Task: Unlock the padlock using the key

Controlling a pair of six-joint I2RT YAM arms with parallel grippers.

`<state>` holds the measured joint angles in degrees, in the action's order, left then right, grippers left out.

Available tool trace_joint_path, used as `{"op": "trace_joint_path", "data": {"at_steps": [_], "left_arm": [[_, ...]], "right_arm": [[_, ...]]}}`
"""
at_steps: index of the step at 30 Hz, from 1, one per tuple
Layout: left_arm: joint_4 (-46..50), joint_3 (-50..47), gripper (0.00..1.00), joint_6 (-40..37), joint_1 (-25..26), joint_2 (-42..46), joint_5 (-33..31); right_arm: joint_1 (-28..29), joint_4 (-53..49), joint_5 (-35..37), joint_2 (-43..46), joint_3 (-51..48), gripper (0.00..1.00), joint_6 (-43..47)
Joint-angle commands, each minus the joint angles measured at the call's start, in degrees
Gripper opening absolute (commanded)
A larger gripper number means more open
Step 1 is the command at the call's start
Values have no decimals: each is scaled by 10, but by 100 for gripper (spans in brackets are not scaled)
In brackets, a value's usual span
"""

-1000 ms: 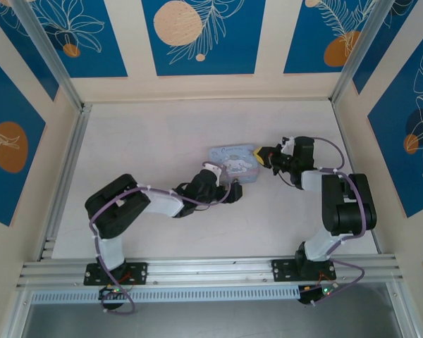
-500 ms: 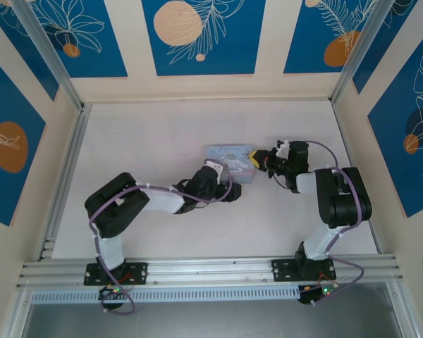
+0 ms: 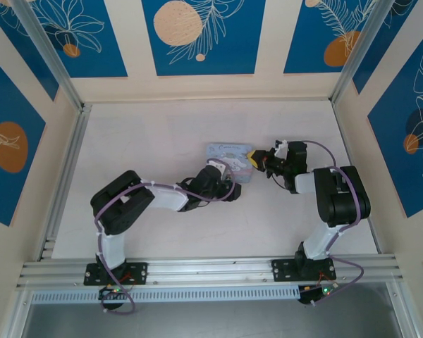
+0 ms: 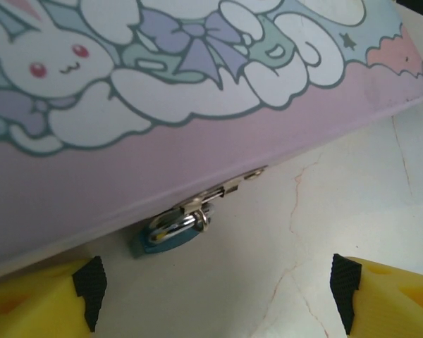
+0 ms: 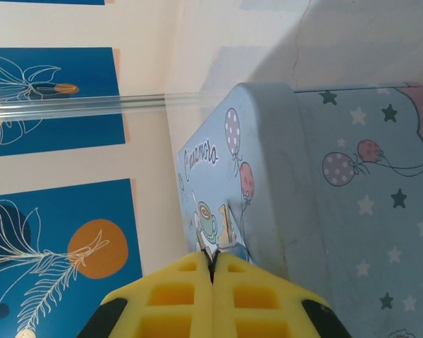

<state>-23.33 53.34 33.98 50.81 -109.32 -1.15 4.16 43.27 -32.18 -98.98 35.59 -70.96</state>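
**Ana:** Where is the padlock [image 4: 168,239]?

**Ben:** It sits just ahead of the left gripper [image 4: 211,303], in the gap between its two yellow fingers [image 4: 35,306] and a bit past their tips. It hangs from the clasp [image 4: 225,189] on the tin [image 4: 197,105] and seems to rest on the table [image 4: 324,225].

**Ana:** What does it look like?

**Ben:** It is tiny and dark blue-green, with a shiny metal loop [image 4: 175,224] on top. The tin's edge hides part of it.

**Ana:** How will it feel?

**Ben:** Likely hard, smooth and very light. It may swing or slide when poked. Its flat blue sides look like the best place to hold, so the loop is free to pop open. The keyhole cannot be seen.

**Ana:** What are the left fingers doing?

**Ben:** They are spread wide apart, with nothing held.

**Ana:** And the right gripper [image 5: 213,262]?

**Ben:** Its fingers are pressed tight together, and the tin's side is just ahead of their tips. It is too hard to tell if the key is pinched there. The key is thin and would slip easily.
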Motion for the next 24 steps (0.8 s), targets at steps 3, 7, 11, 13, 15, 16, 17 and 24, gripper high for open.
{"op": "trace_joint_path", "data": {"at_steps": [3,7,11,13,15,16,17,24], "left_arm": [[34,25,85,-27,-4,-19,-30],[30,42,85,-31,-4,-37,-17],[21,62,84,-27,-3,-52,10],[3,64,84,-14,-3,-54,30],[-19,61,84,1,-3,-52,50],[-34,57,84,9,-2,-51,58],[-55,51,85,21,-3,-49,66],[-147,19,85,94,-9,-47,84]], "right_arm": [[9,-24,-2,-23,-13,0,2],[9,-24,-2,-26,-14,0,3],[10,-25,-1,-29,-12,0,4],[12,-25,0,-30,-11,0,4],[13,-25,0,-31,-10,0,5],[14,-26,1,-31,-10,0,5],[15,-26,0,-32,-9,0,5],[15,-27,0,-33,-10,0,7]]}}
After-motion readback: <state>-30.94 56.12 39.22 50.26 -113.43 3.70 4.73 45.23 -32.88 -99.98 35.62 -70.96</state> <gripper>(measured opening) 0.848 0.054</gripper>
